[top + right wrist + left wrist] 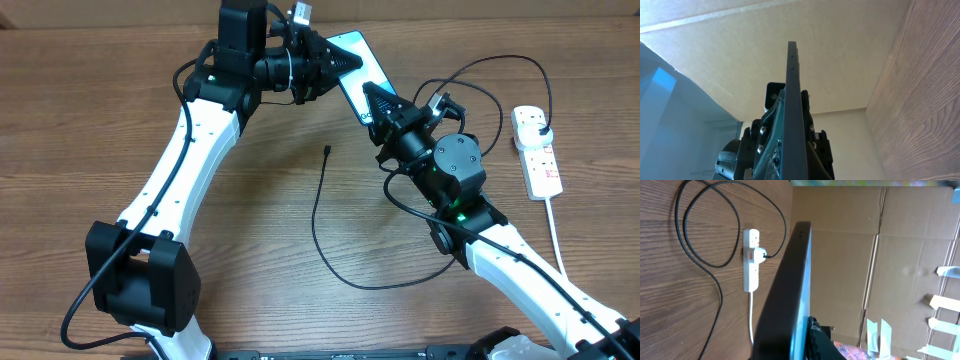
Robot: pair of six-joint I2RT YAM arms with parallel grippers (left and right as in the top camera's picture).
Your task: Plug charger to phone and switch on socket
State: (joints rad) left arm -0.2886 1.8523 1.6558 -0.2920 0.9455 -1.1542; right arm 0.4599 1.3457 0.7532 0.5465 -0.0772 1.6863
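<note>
Mid-air: left pincer (352, 60), right pincer (368, 92) clamp phone (368, 74); socket (540, 165) marks (746, 255) unreadable.

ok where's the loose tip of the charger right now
In the overhead view the charger tip lies on the table near the centre, below the phone in the picture and apart from it.

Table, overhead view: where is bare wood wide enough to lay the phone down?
Widest bare wood lies left of the left arm. A second patch lies between that arm and the charger cable. Crowded: from the phone to the socket, with cable loops there.
</note>
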